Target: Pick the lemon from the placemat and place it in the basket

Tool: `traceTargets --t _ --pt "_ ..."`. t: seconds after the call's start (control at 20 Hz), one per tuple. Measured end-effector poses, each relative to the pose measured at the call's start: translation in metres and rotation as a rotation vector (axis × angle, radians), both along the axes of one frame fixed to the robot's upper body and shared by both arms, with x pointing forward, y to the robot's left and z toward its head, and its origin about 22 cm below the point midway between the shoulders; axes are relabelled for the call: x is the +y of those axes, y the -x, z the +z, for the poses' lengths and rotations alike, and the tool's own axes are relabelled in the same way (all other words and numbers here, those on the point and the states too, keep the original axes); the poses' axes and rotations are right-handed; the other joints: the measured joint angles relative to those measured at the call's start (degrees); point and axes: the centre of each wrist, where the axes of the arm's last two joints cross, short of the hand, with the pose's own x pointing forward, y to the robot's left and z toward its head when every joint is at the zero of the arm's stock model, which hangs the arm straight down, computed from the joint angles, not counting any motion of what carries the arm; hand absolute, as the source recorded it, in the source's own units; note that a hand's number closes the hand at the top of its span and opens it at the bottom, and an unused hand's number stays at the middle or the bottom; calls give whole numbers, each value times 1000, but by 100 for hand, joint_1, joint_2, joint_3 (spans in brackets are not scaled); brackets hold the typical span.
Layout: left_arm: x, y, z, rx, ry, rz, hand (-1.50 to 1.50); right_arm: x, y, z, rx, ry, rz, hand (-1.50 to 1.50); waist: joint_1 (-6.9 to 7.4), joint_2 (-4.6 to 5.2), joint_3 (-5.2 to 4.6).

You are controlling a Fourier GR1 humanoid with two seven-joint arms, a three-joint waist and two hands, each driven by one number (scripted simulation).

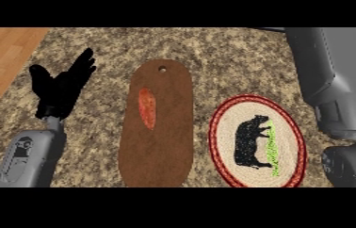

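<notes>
- Plainly, the left hand stands at the view's left, above its grey forearm. Its fingers are straight, spread apart and pointing up and away, and they hold nothing.
- To the right of those fingers, apart from them, a brown wooden cutting board lies lengthwise on the speckled stone counter. The hanging hole at its far end is about level with the fingertips.
- An orange-red, elongated vegetable lies on the left half of the board, on the side nearer the left fingers. It sits lower in the view than the fingertips.
- Farther right, just beside the board, lies a round woven placemat with a red rim, a black animal figure and a green stripe.
- I cannot make out the lemon on the placemat or anywhere else in this view.
- The right forearm comes down along the right edge, just beside the placemat's rim.
- Only a grey rounded part of the right arm shows at the lower right edge; the right hand is out of view. I cannot tell how its fingers stand or whether they hold anything.
</notes>
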Motion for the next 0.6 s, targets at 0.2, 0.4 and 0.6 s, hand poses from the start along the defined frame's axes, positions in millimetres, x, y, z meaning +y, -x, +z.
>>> traceTargets --t 0.2,0.4,0.6 --pt "-4 -1 -1 0 3 -1 0 -17 -3 22 -9 52 -72 150 -19 6 5" --pt "-3 -1 -3 4 2 3 0 -32 -3 34 -3 83 -139 150 -40 14 8" --pt "2 0 -3 6 2 12 0 -56 -2 41 33 116 -227 150 -79 -3 11"
